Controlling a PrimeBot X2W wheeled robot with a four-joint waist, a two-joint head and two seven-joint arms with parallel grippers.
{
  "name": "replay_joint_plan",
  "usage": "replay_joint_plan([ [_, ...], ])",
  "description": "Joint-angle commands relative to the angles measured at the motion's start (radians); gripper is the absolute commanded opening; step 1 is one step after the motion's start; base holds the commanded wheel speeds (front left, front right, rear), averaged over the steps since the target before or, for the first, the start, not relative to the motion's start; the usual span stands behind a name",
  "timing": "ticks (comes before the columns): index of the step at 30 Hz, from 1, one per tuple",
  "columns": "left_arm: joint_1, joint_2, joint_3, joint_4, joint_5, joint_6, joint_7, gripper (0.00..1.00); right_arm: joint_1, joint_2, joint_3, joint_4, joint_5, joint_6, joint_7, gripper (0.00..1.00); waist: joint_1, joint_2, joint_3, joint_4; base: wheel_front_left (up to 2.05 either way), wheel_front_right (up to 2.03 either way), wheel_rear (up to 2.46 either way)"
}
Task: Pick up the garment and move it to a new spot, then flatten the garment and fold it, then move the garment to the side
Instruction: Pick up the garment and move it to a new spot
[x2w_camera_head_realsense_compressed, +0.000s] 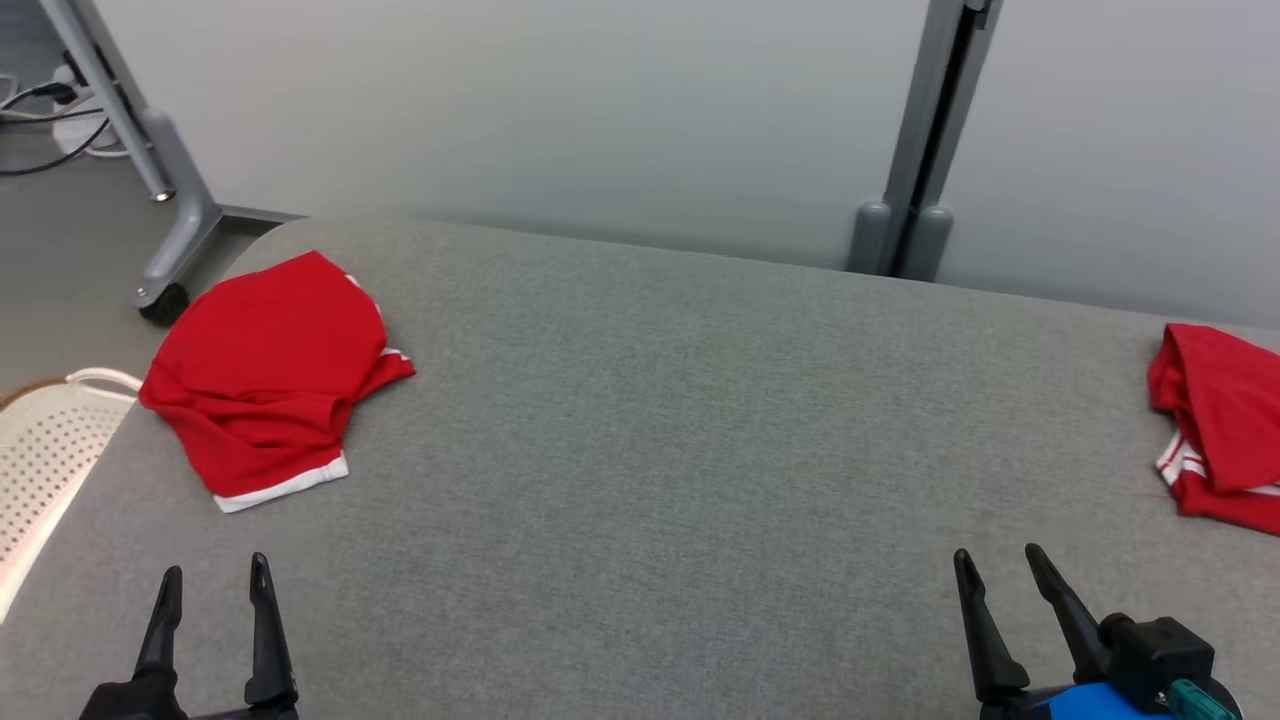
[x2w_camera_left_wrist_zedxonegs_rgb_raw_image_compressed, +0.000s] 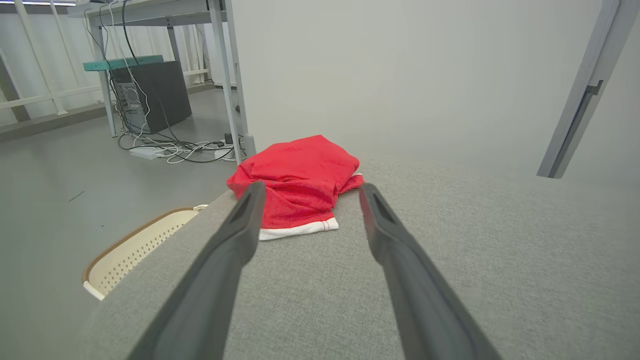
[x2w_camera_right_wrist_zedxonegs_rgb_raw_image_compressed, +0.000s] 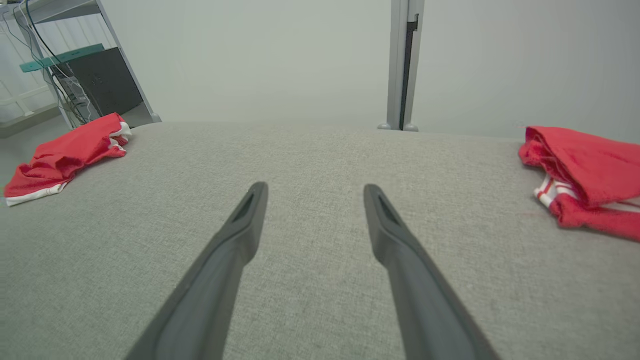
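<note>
Head view first: grey bench (x2w_camera_head_realsense_compressed: 650, 450), and there are two red garments with white trim on it. The left garment (x2w_camera_head_realsense_compressed: 265, 375) sits loosely folded at the far left corner, right by the edge above a cream basket (x2w_camera_head_realsense_compressed: 50, 450). The right garment (x2w_camera_head_realsense_compressed: 1220, 420) is bunched up at the right edge, partly cut off by the frame. Left pincer (x2w_camera_head_realsense_compressed: 216, 565) and right pincer (x2w_camera_head_realsense_compressed: 997, 552) are both down at the near edge, fingers apart, nothing in them. Left wrist view: the left pincer (x2w_camera_left_wrist_zedxonegs_rgb_raw_image_compressed: 311, 186) is spread wide, aimed at the left garment (x2w_camera_left_wrist_zedxonegs_rgb_raw_image_compressed: 300, 170) but well short of it, with the basket (x2w_camera_left_wrist_zedxonegs_rgb_raw_image_compressed: 135, 245) off the bench's side. Right wrist view: the right pincer (x2w_camera_right_wrist_zedxonegs_rgb_raw_image_compressed: 314, 186) is spread wide over bare bench, left garment (x2w_camera_right_wrist_zedxonegs_rgb_raw_image_compressed: 65, 150) far off one way, right garment (x2w_camera_right_wrist_zedxonegs_rgb_raw_image_compressed: 585, 175) the other.
</note>
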Motion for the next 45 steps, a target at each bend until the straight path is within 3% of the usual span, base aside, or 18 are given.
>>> replay_joint_plan([
  [1,-0.018,0.005,0.004,-0.004,-0.001,0.003,0.003,1.00,-0.014,-0.001,0.000,0.001,-0.004,0.000,-0.004,1.00,0.0000,-0.0001,0.023,0.027,0.00,0.00,0.00],
  [12,0.001,0.011,0.018,-0.035,-0.017,0.030,0.005,1.00,-0.043,-0.001,0.003,0.007,-0.010,0.000,-0.009,1.00,0.0000,-0.0001,0.042,0.146,0.00,0.00,0.00],
  [23,0.014,0.016,0.027,-0.045,-0.033,0.043,0.001,1.00,-0.043,-0.001,0.006,0.002,-0.020,0.000,-0.003,1.00,0.0000,-0.0001,0.053,0.175,0.00,0.00,0.00],
  [28,-0.006,0.014,0.036,-0.039,-0.046,0.049,-0.002,1.00,-0.055,-0.001,0.009,0.001,-0.022,0.000,-0.002,1.00,0.0000,-0.0001,0.064,0.156,0.00,0.00,0.00],
  [34,-0.139,0.044,0.061,-0.010,-0.071,0.042,-0.004,1.00,-0.087,-0.003,0.000,-0.030,-0.051,0.000,0.007,1.00,0.0000,-0.0001,0.104,0.113,0.00,0.00,0.00],
  [41,-0.386,0.127,0.103,0.044,-0.095,0.036,-0.006,1.00,-0.145,-0.031,-0.004,-0.109,-0.082,0.000,0.037,1.00,0.0000,-0.0001,0.220,0.023,0.00,0.00,0.00],
  [45,-0.552,0.208,0.129,0.119,-0.114,0.022,0.004,1.00,-0.188,-0.061,-0.020,-0.166,-0.084,0.000,0.056,1.00,0.0000,-0.0001,0.322,-0.054,0.00,0.00,0.00],
])
